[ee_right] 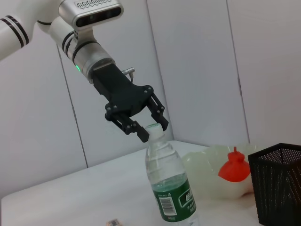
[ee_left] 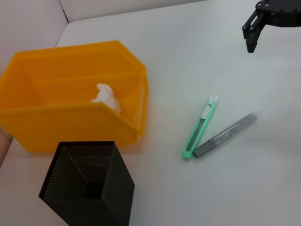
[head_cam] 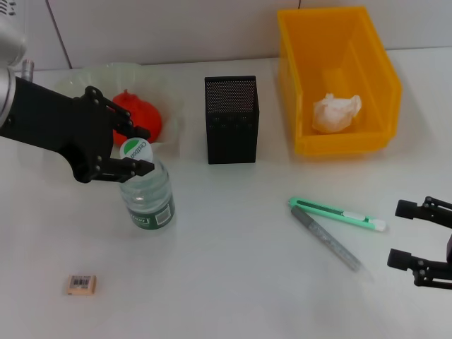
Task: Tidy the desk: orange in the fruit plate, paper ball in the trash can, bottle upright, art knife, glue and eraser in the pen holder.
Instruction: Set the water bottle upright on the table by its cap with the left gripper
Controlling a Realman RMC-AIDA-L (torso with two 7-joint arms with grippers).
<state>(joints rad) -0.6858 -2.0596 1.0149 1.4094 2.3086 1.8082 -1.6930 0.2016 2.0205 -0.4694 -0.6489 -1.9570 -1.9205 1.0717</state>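
Note:
The bottle (head_cam: pixel 147 199) stands upright on the table, white cap up. My left gripper (head_cam: pixel 145 150) is closed on the cap, with one finger on each side; it also shows in the right wrist view (ee_right: pixel 154 131) over the bottle (ee_right: pixel 170 190). The orange (head_cam: pixel 138 113) lies in the fruit plate (head_cam: pixel 106 74). The paper ball (head_cam: pixel 336 113) lies in the trash can (head_cam: pixel 374 78). The pen holder (head_cam: pixel 232 120) stands at centre back. The green art knife (head_cam: pixel 337 214) and a grey glue stick (head_cam: pixel 326 239) lie side by side at the right. The eraser (head_cam: pixel 82 284) lies at the front left. My right gripper (head_cam: pixel 397 234) is open and empty at the right edge.
The left wrist view shows the trash can (ee_left: pixel 70 122) with the paper ball (ee_left: pixel 106 96), the pen holder (ee_left: pixel 89 188), the art knife (ee_left: pixel 200 129), the glue stick (ee_left: pixel 225 134) and the right gripper (ee_left: pixel 249 38) farther off. A wall stands behind the table.

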